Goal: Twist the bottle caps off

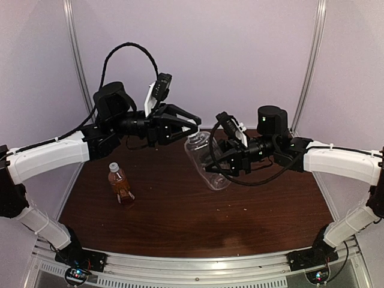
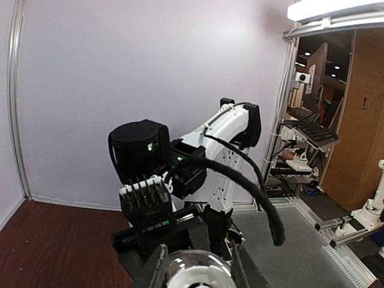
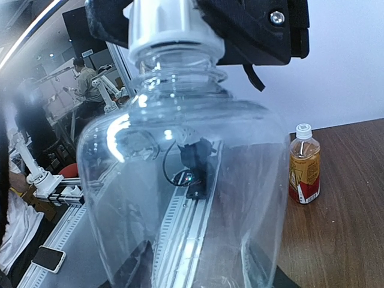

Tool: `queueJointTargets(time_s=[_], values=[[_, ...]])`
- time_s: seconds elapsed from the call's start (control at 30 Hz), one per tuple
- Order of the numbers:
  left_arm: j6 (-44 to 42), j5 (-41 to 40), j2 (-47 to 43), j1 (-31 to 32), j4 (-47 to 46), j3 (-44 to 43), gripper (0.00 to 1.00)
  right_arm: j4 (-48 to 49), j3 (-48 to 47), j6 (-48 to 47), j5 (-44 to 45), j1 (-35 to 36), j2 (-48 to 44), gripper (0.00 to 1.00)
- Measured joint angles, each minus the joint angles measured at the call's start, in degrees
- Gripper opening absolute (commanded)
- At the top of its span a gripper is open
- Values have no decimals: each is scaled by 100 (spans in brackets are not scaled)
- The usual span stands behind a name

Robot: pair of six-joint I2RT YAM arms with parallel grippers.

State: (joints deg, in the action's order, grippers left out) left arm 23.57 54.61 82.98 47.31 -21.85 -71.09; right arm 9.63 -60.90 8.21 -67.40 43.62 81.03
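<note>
Left gripper [image 1: 191, 129] was pinched on the small round white plastic screw cap [image 3: 162, 24] of the clear colourless plastic bottle [image 3: 180, 180]. Right gripper [image 1: 217, 161] clamped the body, held tilted above the dark brown table [image 1: 240, 210]. That cap looked seated, so I'd say nothing was unscrewed yet. The amber-liquid bottle with red label [image 1: 119, 183] stood on the table to the left, white cap [image 1: 113, 167] on. Label text unreadable.

Counter [image 1: 180, 210]: dark brown wood-grain top. Walls [image 1: 228, 54]: pale lilac panels, joined by metal uprights [image 1: 313, 60]. Near edge: aluminium rail [image 1: 198, 264]. Overhead: bright light strip [image 2: 336, 9]. Beyond the enclosure: wooden panel [image 2: 360, 132], grey floor [image 2: 312, 240].
</note>
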Motion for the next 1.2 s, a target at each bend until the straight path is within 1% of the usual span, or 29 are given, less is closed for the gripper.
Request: queueJointTargets(time_s=[0.03,0.07,0.17,0.23,0.33,0.37,0.4,0.47,0.53,0.7,0.9,0.93,1.1,1.2], values=[[13,-44,0,-2,0,7,1,-28,-7,-28,61,0,-4,48],[28,-107,0,-2,7,7,0,-94,-28,-70,129,0,-11,48],[149,-595,-52,-31,203,7,0,-356,-138,-229,584,-4,-39,48],[352,-1255,-136,-13,455,7,0,-514,-203,-321,1010,-7,-68,47],[721,-2673,-278,179,997,7,0,-686,-251,-409,1797,-7,-85,47],[809,-3023,-302,243,1128,7,0,-732,-251,-437,1976,-2,-87,46],[916,-3414,-326,315,1255,7,3,-791,-249,-483,2218,15,-87,46],[1093,-4009,-334,415,1412,4,5,-887,-249,-553,2535,42,-87,46],[1222,-4363,-334,461,1519,2,7,-955,-247,-632,2754,72,-87,46],[1368,-4730,-282,527,1805,-162,8,-999,-247,-713,3008,105,-87,46],[1443,-4732,-175,525,1851,-236,20,-1001,-186,-776,3034,74,-109,46],[1447,-4712,-162,525,1845,-236,21,-1001,-166,-780,3012,66,-114,46],[1451,-4492,-111,492,1676,-234,19,-938,-138,-778,2800,0,-133,46],[1451,-4385,-105,485,1543,-234,13,-887,-136,-767,2702,-4,-166,46]])
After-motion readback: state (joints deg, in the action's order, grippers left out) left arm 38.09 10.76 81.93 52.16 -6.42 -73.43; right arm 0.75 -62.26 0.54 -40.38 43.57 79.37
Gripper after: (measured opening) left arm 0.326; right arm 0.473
